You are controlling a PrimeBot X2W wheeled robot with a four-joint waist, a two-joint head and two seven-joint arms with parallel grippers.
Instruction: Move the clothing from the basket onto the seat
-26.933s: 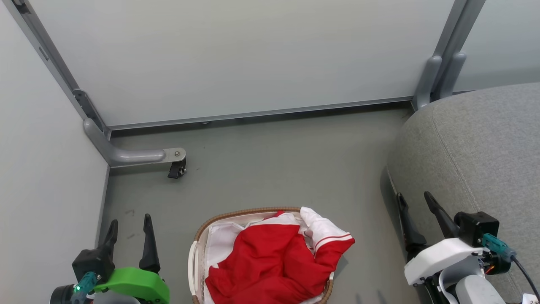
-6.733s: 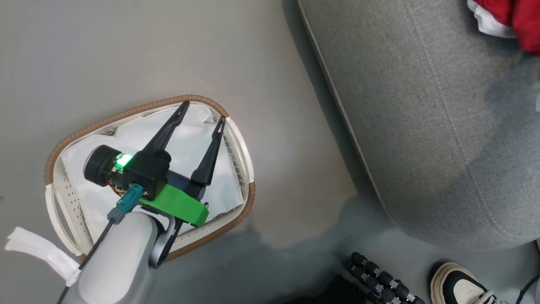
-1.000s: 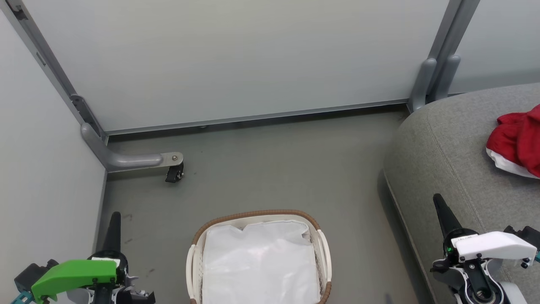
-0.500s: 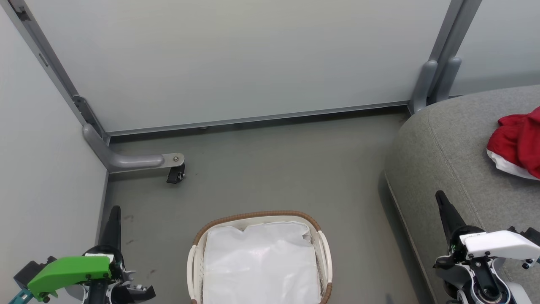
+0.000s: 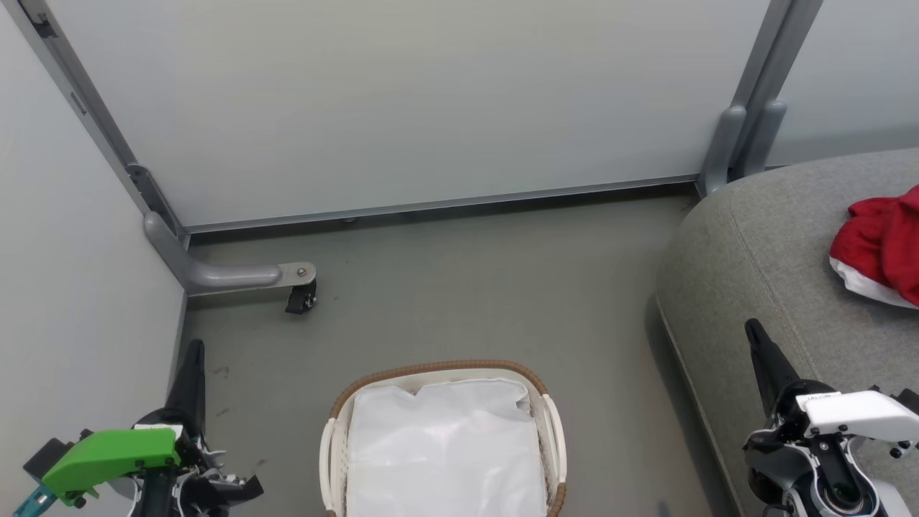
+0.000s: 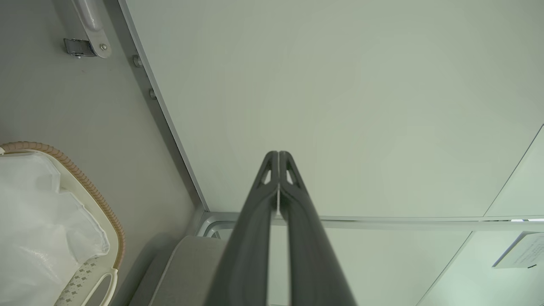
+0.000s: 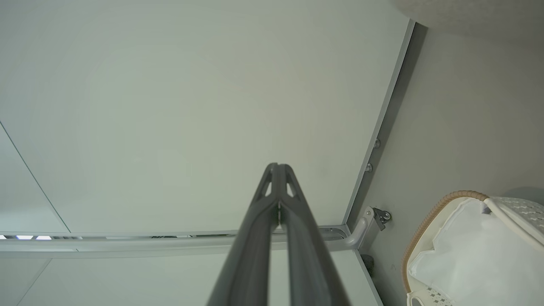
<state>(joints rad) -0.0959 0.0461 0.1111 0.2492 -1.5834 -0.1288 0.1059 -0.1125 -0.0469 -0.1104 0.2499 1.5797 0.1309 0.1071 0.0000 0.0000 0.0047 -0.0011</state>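
We are looking at the clothing [image 5: 879, 248] lying on the seat [image 5: 775, 244], up and to the right of the right gripper [image 5: 761, 352]. It is near that gripper but apart from it, and it is running off the right edge of the head view, so we are not able to judge its long axis or full extent. The right gripper is showing against the seat's near left edge with its jaws pressed together and nothing between them; in the right wrist view its two fingers [image 7: 257, 238] are meeting at the tips. The left gripper [image 5: 192, 362] is sitting at the far lower left beside the side wall [image 5: 72, 301], equally pinched shut and empty. The basket [image 5: 431, 368] is coming between it and the seat, so the right arm is clearly the nearer one to the clothing. The basket is standing on the floor [image 5: 467, 287] between the two grippers, apart from both, and inside it we are seeing the white lining [image 5: 445, 445] and no red. We are judging the move onto the seat to be done, as far as these views are telling us. Any further touch on the garments would, we are guessing, be falling to the right arm, reaching forward and rightward.
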